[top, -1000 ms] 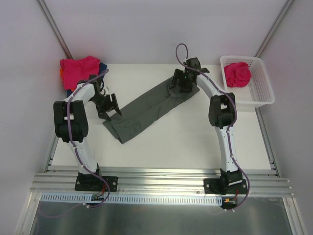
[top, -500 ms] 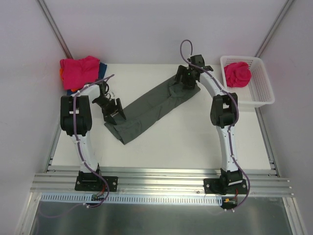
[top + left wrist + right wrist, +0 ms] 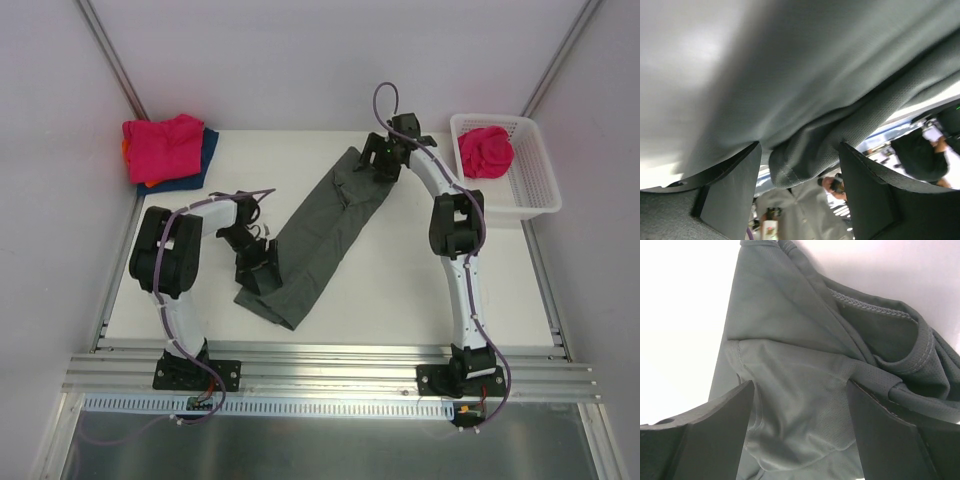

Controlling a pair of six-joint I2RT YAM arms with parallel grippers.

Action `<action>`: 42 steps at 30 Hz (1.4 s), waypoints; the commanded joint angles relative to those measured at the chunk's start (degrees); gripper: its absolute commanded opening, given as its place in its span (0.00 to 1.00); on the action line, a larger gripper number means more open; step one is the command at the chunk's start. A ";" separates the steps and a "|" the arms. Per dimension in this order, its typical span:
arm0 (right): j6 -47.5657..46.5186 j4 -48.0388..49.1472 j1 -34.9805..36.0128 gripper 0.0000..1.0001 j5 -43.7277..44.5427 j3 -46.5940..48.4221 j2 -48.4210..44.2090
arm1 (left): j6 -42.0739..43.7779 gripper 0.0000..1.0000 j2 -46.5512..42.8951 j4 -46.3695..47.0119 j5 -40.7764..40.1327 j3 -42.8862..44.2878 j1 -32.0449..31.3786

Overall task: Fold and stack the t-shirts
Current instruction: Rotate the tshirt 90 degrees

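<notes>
The grey shirt lies on the bench as a long, narrow folded strip, running diagonally from the far middle down toward the near left. The left gripper is at the strip's near end, at its left edge. In the left wrist view its fingers stand apart, with grey cloth beyond them and a hemmed fold hanging down in the gap; light shows beside the fold, so it is not pinched. The right gripper is at the far end of the strip. In the right wrist view its fingers are spread wide above the cloth, with the stitched neck edge just beyond them, and nothing is clamped. At the far left corner a folded pink shirt tops a small pile, with a blue shirt showing under its right side and an orange shirt peeking out along the near and left edges. A white basket sits at the far right of the bench, well apart from the pile, holding a second pink shirt, crumpled.
</notes>
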 commanded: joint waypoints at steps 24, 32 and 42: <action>2.23 4.04 -0.77 0.80 -3.45 6.32 -2.23 | 2.36 0.65 -3.72 -1.71 -8.31 12.99 -3.89; 1.17 2.29 -2.27 0.80 -3.19 -1.32 -10.41 | 5.80 0.64 -8.28 -3.21 -10.18 19.26 -2.37; 1.79 1.32 0.01 0.80 -4.51 -7.91 -15.07 | 4.48 0.61 -12.59 -3.04 -7.10 9.06 -10.74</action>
